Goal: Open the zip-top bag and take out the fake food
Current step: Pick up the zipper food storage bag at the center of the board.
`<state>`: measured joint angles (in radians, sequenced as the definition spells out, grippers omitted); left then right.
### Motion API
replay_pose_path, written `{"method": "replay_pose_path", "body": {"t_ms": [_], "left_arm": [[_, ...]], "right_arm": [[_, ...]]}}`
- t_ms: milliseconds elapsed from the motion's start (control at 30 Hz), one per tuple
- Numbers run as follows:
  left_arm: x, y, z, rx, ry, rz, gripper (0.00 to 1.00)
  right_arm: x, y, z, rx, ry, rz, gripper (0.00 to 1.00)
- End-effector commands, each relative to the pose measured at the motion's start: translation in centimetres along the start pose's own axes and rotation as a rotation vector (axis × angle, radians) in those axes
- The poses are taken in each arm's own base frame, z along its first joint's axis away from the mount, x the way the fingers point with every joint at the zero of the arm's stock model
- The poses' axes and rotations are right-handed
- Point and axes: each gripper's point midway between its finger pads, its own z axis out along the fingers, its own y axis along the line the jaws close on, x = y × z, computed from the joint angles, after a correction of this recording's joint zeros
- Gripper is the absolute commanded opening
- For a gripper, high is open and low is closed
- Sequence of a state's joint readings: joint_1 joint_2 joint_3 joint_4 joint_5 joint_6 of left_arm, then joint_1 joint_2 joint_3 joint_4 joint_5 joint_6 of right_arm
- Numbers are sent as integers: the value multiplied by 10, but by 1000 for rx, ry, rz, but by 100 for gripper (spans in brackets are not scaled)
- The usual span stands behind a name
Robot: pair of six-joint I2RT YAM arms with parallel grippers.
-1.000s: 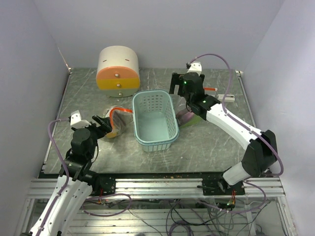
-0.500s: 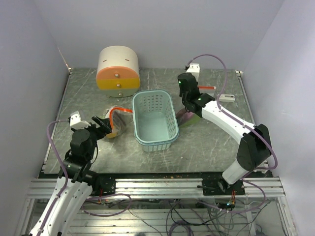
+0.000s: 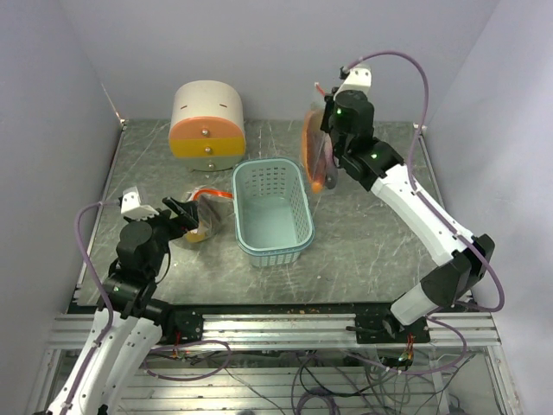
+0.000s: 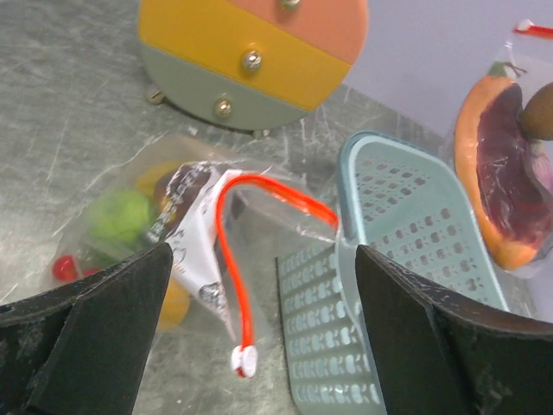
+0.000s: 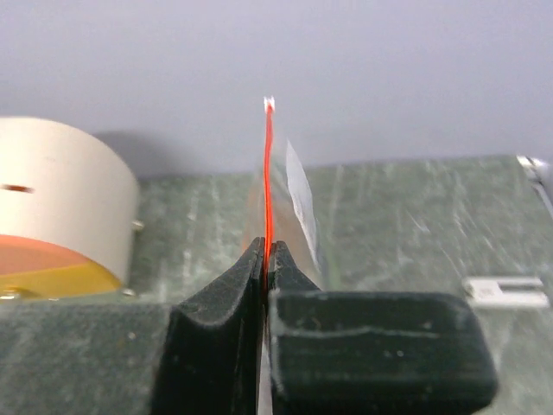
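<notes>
top external view puts my right gripper point(image 3: 323, 111) high at about 1 o'clock from the basket point(image 3: 304, 207). right wrist view shows its jaws pressed together on the red zip edge point(image 5: 267, 173) of the hanging bag point(image 3: 314, 156), which dangles clear of the table point(image 3: 389, 251). inside that bag i can see an orange-rimmed, dark red slice point(image 4: 501, 186), with a brownish piece near its top that i cannot name. the zip edge reads as one thin red line in my pinch, so i judge this bag is not yet opened. my left gripper point(image 3: 180, 210) sits at 9 o'clock from the basket, spread wide and holding nothing. it points at the table bag point(image 4: 186, 216), which lies flat just beside the basket wall, at 6 o'clock from the drawer box point(image 3: 207, 121). through its plastic show a lime-green fruit point(image 4: 121, 216), a yellow fruit point(image 4: 173, 303) and a small red piece point(image 4: 65, 266). its red zip track point(image 4: 226, 251) arches up, with the white slider point(image 4: 244, 360) at the near end. whether that mouth is open i cannot tell for sure. as i read it, the task is at an early stage: all the fake food i can see is inside plastic, and none shows in the basket or loose on the table. what is left is to get each zip apart, then take every piece out.
</notes>
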<state>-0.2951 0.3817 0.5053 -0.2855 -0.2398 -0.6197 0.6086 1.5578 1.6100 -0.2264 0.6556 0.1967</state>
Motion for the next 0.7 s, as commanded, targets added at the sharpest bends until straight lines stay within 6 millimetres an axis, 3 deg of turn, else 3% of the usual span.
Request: {"method": "replay_pose_path", "body": {"t_ms": [0, 200, 367, 533, 667], "left_arm": [[-34, -36, -1, 118, -50, 15, 100], [-54, -68, -5, 240, -74, -10, 99], [-59, -69, -6, 225, -69, 4, 99], [-68, -65, -20, 213, -103, -24, 99], [-68, -56, -27, 178, -107, -21, 99]], "right_arm": [[-70, 40, -29, -254, -110, 77, 0], [-103, 108, -75, -583, -132, 98, 0], [-118, 152, -110, -766, -143, 118, 0], [-109, 205, -126, -895, -105, 143, 0], [-81, 258, -137, -974, -25, 138, 0]]}}
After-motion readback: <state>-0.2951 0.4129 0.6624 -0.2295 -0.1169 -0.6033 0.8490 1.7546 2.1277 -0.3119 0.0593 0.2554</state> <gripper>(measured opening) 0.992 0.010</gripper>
